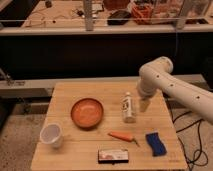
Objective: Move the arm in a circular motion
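Camera view, looking down on a wooden table (100,92) from the front. Found the arm (175,90), thick and white with small dark dots along its casing, coming in from the picture's right edge, rising to a rounded joint above the table's far right part, then bending down. Saw the gripper (144,105) at its lower end, hanging over the right side of the table, just beside a small white bottle (128,107) and to the right of it. Saw the two apart, not touching. Could not tell the gripper's state, wide or narrow, nor whether anything sat in it.

Noted the bottle near the table's middle, apparently upright, with a dark label. Found an orange bowl (87,112) left of the bottle, near but apart. Saw a white cup (51,135) towards the front left corner. Spotted a carrot (121,135) lying in front of the bottle, a blue sponge (155,143) just right of the carrot, and a flat packet (113,155) at the front edge. Made out a dark cable (197,145) on the floor beside the table, under the arm.
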`<state>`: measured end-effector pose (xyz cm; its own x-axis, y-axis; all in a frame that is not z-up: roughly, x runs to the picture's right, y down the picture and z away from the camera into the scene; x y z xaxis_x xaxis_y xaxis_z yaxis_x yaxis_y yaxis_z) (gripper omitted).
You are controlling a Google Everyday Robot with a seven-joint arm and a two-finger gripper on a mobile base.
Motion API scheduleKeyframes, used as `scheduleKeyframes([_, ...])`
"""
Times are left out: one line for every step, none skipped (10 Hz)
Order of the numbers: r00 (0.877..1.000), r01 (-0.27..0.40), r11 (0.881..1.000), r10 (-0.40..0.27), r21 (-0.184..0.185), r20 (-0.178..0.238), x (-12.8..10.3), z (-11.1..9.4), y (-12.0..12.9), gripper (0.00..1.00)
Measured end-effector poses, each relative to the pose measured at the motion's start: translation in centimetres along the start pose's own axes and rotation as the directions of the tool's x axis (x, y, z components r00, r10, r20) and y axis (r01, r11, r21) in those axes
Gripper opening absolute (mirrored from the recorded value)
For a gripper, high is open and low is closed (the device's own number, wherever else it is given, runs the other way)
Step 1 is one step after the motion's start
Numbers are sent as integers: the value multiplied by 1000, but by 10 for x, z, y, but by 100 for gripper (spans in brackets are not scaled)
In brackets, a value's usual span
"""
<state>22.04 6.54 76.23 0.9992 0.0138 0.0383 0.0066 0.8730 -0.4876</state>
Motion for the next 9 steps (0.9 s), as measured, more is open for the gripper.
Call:
scheduleKeyframes([1000, -18, 1000, 18, 1, 5, 12, -2, 4, 80])
scheduleKeyframes([1000, -27, 1000, 27, 1, 8, 20, -2, 4, 80])
scheduleKeyframes([999, -32, 999, 32, 0, 11, 25, -3, 6, 80])
scheduleKeyframes([999, -42, 999, 42, -1, 9, 35, -4, 10, 80])
scheduleKeyframes([999, -50, 999, 50, -1, 8, 42, -6, 13, 80])
scheduleKeyframes([998, -54, 999, 54, -3, 8, 46, -7, 18, 80])
scheduleKeyframes([998, -64, 998, 64, -3, 8, 52, -10, 25, 80])
scheduleKeyframes([997, -74, 997, 74, -5, 5, 57, -13, 35, 80])
scheduleKeyframes([997, -80, 997, 80, -8, 7, 56, -14, 41, 80])
